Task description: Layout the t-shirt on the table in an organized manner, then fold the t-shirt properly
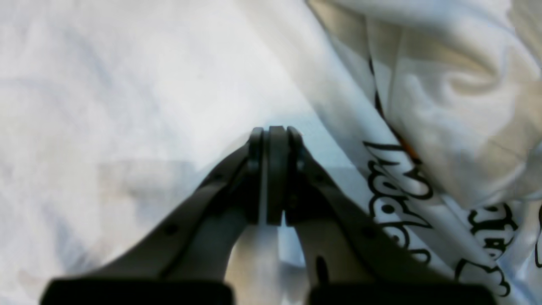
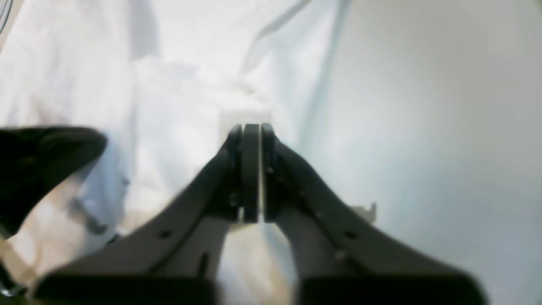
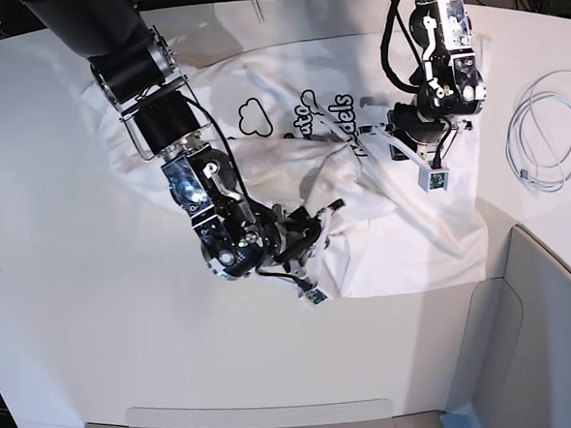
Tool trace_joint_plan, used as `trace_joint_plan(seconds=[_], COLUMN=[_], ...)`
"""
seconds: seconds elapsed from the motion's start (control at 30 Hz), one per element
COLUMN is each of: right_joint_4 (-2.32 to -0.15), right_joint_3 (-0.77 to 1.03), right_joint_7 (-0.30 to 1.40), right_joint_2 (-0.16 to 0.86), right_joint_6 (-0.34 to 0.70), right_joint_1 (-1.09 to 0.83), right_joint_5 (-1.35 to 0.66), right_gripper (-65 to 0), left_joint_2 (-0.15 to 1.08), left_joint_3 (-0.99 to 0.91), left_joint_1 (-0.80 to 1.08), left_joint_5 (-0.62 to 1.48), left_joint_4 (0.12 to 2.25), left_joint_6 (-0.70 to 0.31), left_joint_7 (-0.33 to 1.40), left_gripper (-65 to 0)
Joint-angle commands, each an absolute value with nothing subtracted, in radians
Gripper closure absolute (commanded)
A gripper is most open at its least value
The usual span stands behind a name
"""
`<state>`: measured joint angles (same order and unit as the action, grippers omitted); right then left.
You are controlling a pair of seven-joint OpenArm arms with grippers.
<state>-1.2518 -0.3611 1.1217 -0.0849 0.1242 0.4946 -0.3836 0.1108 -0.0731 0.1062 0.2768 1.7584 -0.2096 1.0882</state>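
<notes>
Clearly I am early in the job: the t-shirt (image 3: 360, 171) lies rumpled and bunched across the middle of the table (image 3: 57, 286), not yet spread flat, and no fold is made. My left gripper (image 1: 273, 131) is shut and empty just above the shirt fabric near the printed lettering. My right gripper (image 2: 250, 127) has its jaws pressed together at the shirt's edge; whether cloth is pinched I cannot tell. A coiled white cable (image 3: 548, 140) and a grey bin (image 3: 536, 344) sit off to one side, clear of the shirt.
</notes>
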Motion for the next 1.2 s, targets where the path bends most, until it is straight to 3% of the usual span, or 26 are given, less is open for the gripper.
trace_joint_plan(seconds=[0.0, 0.1, 0.5, 0.83, 0.97, 1.17], right_joint_4=[-1.268, -1.274, -1.25, -1.167, -1.168, -1.247], right_joint_3=[-0.355, -0.354, -0.223, -0.229, -0.229, -0.228], right_joint_7=[1.106, 1.101, 1.106, 1.101, 1.101, 1.121], right_joint_2=[-0.088, -0.085, -0.065, -0.088, -0.087, -0.081], right_joint_6=[0.128, 0.127, 0.122, 0.13, 0.13, 0.13], right_joint_1=[0.519, 0.504, 0.481, 0.476, 0.476, 0.476], right_joint_5=[-0.39, -0.395, -0.397, -0.401, -0.438, -0.441], right_gripper=[-7.6, -12.6, -12.7, -12.5, 0.0, 0.0], left_joint_2=[0.114, 0.117, 0.117, 0.114, 0.114, 0.116], left_joint_3=[-0.074, -0.074, -0.074, -0.074, -0.074, -0.081], left_joint_1=[0.096, 0.096, 0.096, 0.096, 0.096, 0.096], left_joint_5=[0.283, 0.283, 0.283, 0.283, 0.283, 0.283], left_joint_4=[1.776, 1.776, 1.776, 1.776, 1.776, 1.776], left_joint_6=[-0.213, -0.213, -0.213, -0.213, -0.213, -0.213], left_joint_7=[1.07, 1.07, 1.07, 1.07, 1.07, 1.07], left_gripper=[-3.4, -3.4, -3.4, -3.4, -3.4, -3.4])
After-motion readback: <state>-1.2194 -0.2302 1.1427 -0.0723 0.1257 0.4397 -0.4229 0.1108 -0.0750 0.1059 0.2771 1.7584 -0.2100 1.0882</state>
